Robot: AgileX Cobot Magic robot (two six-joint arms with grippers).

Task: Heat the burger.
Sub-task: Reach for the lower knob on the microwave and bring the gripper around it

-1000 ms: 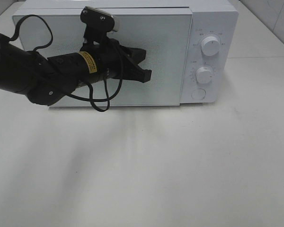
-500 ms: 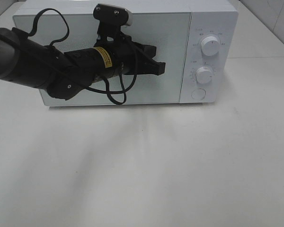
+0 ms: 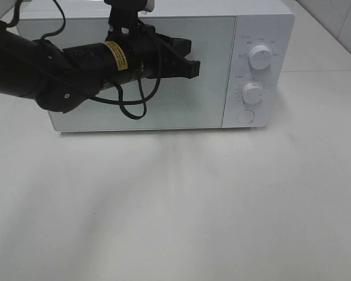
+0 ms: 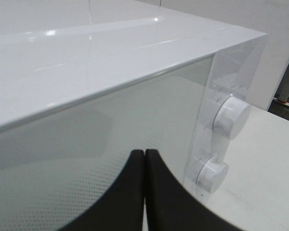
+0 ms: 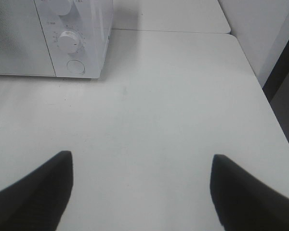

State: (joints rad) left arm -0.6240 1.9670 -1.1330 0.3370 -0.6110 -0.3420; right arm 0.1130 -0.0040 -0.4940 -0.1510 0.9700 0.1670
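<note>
Squarely toward the far edge of a pale desk (image 3: 193, 205) stood a white microwave (image 3: 263, 17), seen from a high camera. Its door (image 3: 210, 93) was shut, and the grey, dotted window gave no clear sight of the inside. Where the burger was could not be told from any of the three views.

On the control panel beside the door sat an upper dial (image 3: 261, 57), a lower dial (image 3: 253, 93) and a round button (image 3: 244, 116) beneath them.

A black left arm (image 3: 41, 70) reached in from the desk's left edge, a cable (image 3: 131, 111) looping below it. The left tool (image 3: 190, 61) was held level in front of the upper half of the door, pointing toward the control panel. Its two dark fingers were pressed flat together with nothing between them. Whether they touched the door could not be told.

The right tool (image 5: 139, 156) appeared only in its own wrist view. It was spread wide and empty, above bare desk, with the microwave's dial corner well ahead of it.
</note>
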